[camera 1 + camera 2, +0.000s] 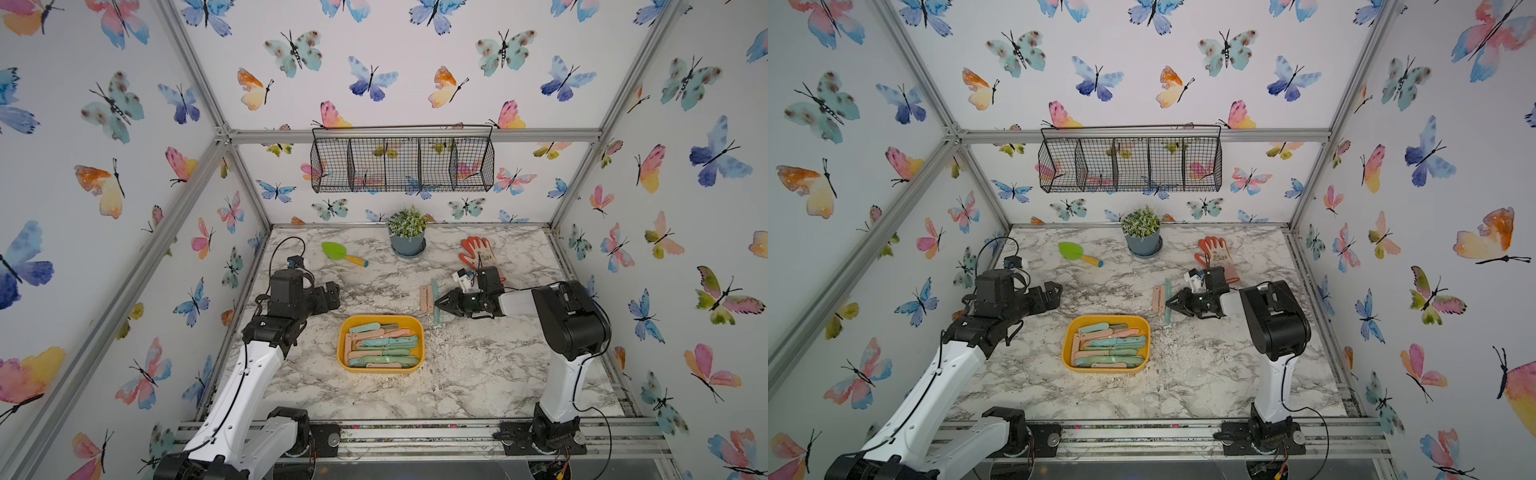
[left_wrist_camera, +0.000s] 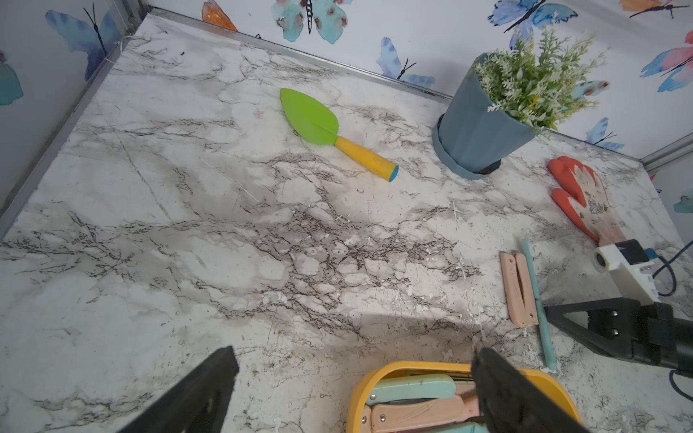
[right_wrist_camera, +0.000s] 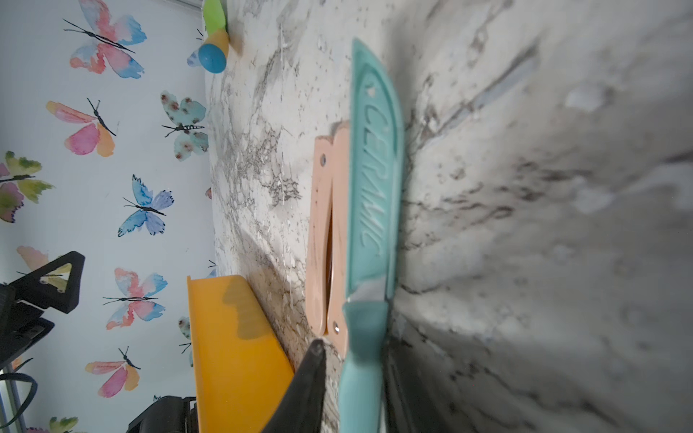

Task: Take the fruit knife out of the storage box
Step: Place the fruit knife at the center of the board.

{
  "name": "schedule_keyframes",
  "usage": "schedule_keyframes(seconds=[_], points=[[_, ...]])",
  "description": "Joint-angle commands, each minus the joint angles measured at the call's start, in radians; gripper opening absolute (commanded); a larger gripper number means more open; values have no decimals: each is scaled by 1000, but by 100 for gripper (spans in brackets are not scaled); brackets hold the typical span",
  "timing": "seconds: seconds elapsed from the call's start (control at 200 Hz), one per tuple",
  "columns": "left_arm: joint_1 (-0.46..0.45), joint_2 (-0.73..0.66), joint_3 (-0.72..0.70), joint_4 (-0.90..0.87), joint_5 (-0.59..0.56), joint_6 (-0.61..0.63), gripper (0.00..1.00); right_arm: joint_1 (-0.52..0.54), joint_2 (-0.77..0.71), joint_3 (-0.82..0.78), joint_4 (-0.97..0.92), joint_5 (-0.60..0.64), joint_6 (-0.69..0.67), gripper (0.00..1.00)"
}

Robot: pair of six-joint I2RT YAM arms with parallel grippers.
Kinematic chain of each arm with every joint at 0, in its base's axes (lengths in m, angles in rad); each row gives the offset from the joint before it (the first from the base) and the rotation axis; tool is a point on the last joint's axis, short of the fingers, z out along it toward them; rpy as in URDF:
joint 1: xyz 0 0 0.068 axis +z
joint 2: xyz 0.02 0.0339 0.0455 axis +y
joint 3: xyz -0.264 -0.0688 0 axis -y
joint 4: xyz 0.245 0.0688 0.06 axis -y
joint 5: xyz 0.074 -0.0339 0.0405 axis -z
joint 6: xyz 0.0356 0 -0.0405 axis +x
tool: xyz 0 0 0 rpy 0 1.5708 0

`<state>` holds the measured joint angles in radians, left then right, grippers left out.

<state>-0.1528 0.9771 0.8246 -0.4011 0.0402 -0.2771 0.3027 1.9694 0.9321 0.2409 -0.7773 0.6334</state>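
top views:
storage box (image 1: 380,369) (image 1: 1106,368): a yellow tub on the marble table (image 1: 478,365), in the middle of the near half, full of teal and pink knives (image 1: 384,345).
fruit knife (image 1: 434,289) (image 1: 1167,288): teal, out of the box, on the table just past the box's far right corner, right beside a pink knife (image 1: 426,298).
right gripper (image 1: 436,302) (image 1: 1169,303): its tips are at the fruit knife.
left gripper (image 1: 332,296): to the left of the box, apart from it.

left wrist view:
left fingers (image 2: 210,393): wide apart, nothing between them.
far side: green trowel (image 2: 311,116), plant pot (image 2: 476,135), orange glove (image 2: 581,195).

right wrist view:
right finger (image 3: 313,375): just off the fruit knife (image 3: 375,187) handle, with a thin strip of table showing between, so the fingers are a little apart and not squeezing.
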Motion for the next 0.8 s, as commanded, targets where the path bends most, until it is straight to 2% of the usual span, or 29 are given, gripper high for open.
schedule_keyframes(seconds=[0.0,0.38,0.651,0.796], points=[[-4,-20,-4,10,-22,3,98,3,-16,-16,-52,51,-15,32],[-4,-21,-3,10,-25,1,98,3,-71,1,-106,101,-59,32],[-4,-20,-1,10,-28,1,98,11,-259,59,-233,220,-275,35],[-4,-25,-1,10,-33,1,98,75,-368,102,-300,282,-430,36]])
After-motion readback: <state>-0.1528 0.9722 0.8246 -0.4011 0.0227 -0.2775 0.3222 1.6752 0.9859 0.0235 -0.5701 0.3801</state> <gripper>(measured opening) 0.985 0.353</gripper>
